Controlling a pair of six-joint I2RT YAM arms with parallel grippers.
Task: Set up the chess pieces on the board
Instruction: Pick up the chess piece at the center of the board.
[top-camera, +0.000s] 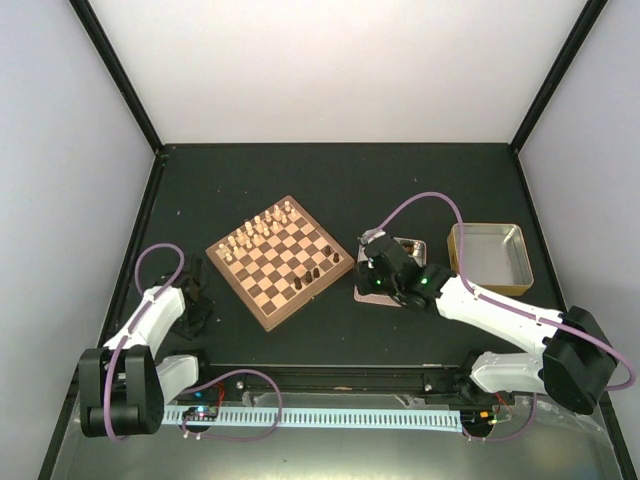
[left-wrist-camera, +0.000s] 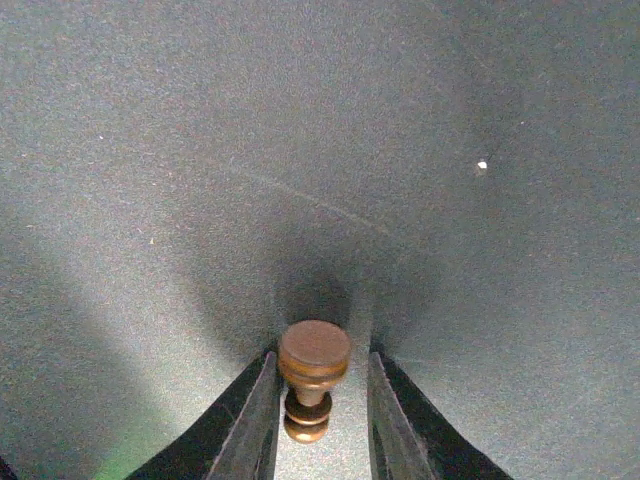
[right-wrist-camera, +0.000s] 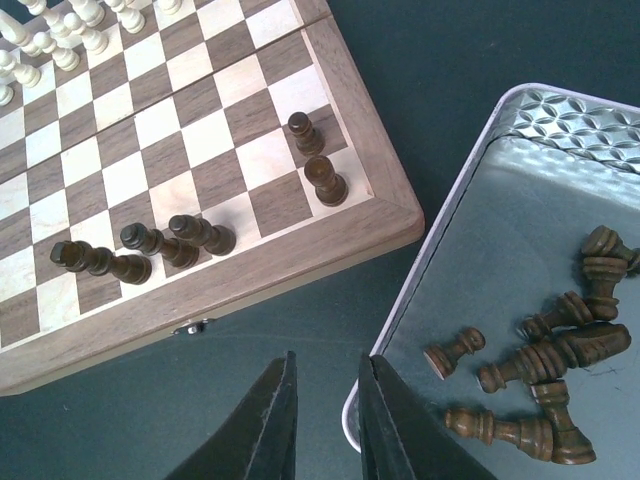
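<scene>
Five dark pieces (right-wrist-camera: 200, 235) are on the board (right-wrist-camera: 372, 185); more lie in the tin (right-wrist-camera: 470, 250). We see the right jaws narrowly parted, empty (likely poised for another). Over bare tabletop (left-wrist-camera: 300, 150), the left jaws flank one piece (left-wrist-camera: 313, 350); whether they grip it, we cannot tell.
</scene>
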